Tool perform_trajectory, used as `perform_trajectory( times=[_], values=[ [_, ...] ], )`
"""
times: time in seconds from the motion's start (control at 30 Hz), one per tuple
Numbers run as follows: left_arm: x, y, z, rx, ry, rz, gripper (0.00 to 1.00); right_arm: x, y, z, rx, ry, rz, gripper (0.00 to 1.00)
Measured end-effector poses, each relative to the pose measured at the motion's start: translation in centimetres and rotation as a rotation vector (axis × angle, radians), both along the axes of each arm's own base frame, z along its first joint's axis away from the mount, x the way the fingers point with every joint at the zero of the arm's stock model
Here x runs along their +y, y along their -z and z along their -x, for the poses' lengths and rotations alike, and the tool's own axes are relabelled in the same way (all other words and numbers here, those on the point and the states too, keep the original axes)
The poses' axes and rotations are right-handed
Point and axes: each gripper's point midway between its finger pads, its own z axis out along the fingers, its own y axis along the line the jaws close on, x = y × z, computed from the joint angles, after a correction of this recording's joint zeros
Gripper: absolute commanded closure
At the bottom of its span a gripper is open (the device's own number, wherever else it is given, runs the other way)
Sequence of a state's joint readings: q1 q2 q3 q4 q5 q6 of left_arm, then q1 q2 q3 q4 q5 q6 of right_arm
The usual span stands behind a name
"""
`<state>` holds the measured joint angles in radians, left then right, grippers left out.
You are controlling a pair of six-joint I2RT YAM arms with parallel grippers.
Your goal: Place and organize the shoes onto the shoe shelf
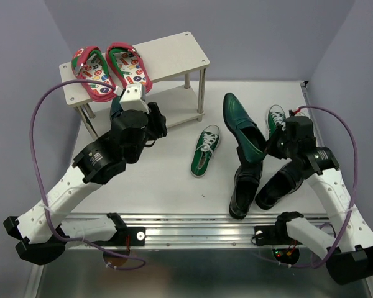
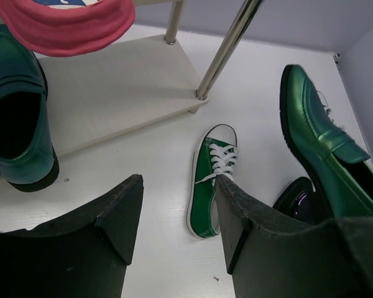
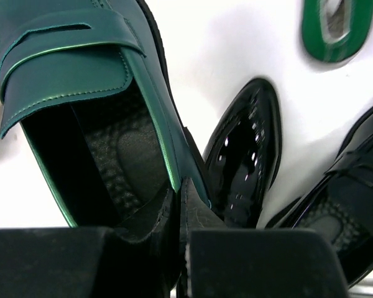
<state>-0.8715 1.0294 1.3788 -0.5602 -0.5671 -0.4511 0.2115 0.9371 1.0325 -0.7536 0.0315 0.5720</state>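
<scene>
Six shoes show, in three pairs, plus two red flip-flops lying side by side on the top board of the shelf. The first teal shoe sits on the shelf's lower board, at its near edge. The second teal shoe is held up above the table, its heel end by the toes of the two black shoes. One green sneaker lies between the shelf and that shoe. The other green sneaker is partly hidden behind the right arm. The right gripper is pinched tight on the second teal shoe's side wall at the heel opening. The left gripper is spread apart and empty, just in front of the lower board.
</scene>
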Motion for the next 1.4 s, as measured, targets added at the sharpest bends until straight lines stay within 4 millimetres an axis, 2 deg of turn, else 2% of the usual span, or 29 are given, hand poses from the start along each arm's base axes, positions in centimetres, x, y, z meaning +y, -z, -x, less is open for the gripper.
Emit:
perform_trajectory(
  times=[0.07, 0.27, 0.37, 0.6, 0.8, 0.93, 1.07, 1.23, 1.4],
  values=[
    [0.1, -0.4, -0.3, -0.002, -0.019, -0.004, 0.39, 1.1, 0.6, 0.9, 0.035, -0.051, -0.008, 0.99],
    [0.8, -0.1, -0.3, 0.01, -0.058, -0.015, 0.37, 4.9, 1.5, 2.8, 0.08, -0.188, -0.031, 0.99],
    [1.1, -0.5, -0.2, 0.003, -0.065, 0.004, 0.37, 7.6, 1.9, 3.9, 0.092, -0.262, -0.023, 0.99],
    [1.6, -0.9, 0.1, -0.003, -0.089, 0.039, 0.37, 15.6, 3.8, 6.4, 0.122, -0.442, 0.08, 0.99],
    [2.9, -1.8, 0.7, -0.017, -0.129, 0.095, 0.37, 20.6, 5.3, 6.9, 0.12, -0.48, 0.119, 0.99],
    [4.2, -2.4, 1.4, -0.032, -0.158, 0.128, 0.37, 22.1, 5.9, 5.9, 0.101, -0.43, 0.109, 0.99],
    [4.6, -1.8, 1.5, -0.014, -0.179, 0.112, 0.37, 23.4, 7.1, 4.9, 0.092, -0.374, 0.103, 0.99],
    [4.3, -0.5, 1.1, 0.021, -0.188, 0.071, 0.38, 25.0, 8.8, 4.7, 0.106, -0.318, 0.103, 0.99],
    [3.7, 1.4, 0.8, 0.057, -0.185, 0.023, 0.38, 26.4, 10.5, 5.4, 0.124, -0.284, 0.112, 0.99]
  ],
)
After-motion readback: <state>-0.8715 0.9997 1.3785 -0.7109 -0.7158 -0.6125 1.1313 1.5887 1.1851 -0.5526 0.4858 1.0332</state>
